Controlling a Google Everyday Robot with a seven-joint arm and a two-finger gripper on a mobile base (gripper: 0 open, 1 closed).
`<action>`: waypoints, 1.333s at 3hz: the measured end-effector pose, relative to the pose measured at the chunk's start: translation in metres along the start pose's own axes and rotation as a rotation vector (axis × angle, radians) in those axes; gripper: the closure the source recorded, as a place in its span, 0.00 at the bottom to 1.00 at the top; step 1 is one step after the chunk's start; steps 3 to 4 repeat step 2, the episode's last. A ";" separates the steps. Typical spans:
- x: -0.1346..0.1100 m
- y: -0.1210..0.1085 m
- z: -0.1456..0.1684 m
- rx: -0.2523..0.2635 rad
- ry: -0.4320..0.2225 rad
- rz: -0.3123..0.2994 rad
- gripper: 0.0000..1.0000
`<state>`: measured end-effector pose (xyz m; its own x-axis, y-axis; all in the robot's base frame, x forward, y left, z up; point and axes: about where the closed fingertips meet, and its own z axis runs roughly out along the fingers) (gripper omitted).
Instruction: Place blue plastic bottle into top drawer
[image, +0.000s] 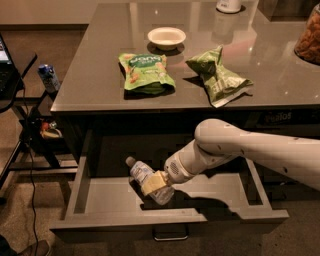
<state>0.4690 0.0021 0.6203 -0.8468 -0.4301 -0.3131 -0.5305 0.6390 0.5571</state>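
The blue plastic bottle (141, 173) is pale and translucent with a white cap. It lies tilted inside the open top drawer (110, 200), cap toward the back left. My gripper (156, 183) reaches into the drawer from the right on the white arm and is opening on the bottle around its lower half. The bottle's base is just above or on the grey drawer floor; I cannot tell which. The drawer's metal loop handle (170, 234) shows at the front.
On the tabletop lie two green snack bags (145, 73) (218, 77) and a white bowl (166, 37). A small blue can (48, 78) stands on a side stand at the left. Cables hang at the left.
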 end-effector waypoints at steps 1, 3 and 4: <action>0.000 0.000 0.000 0.000 0.000 0.000 0.00; 0.000 0.000 0.000 0.000 0.000 0.000 0.00; 0.000 0.000 0.000 0.000 0.000 0.000 0.00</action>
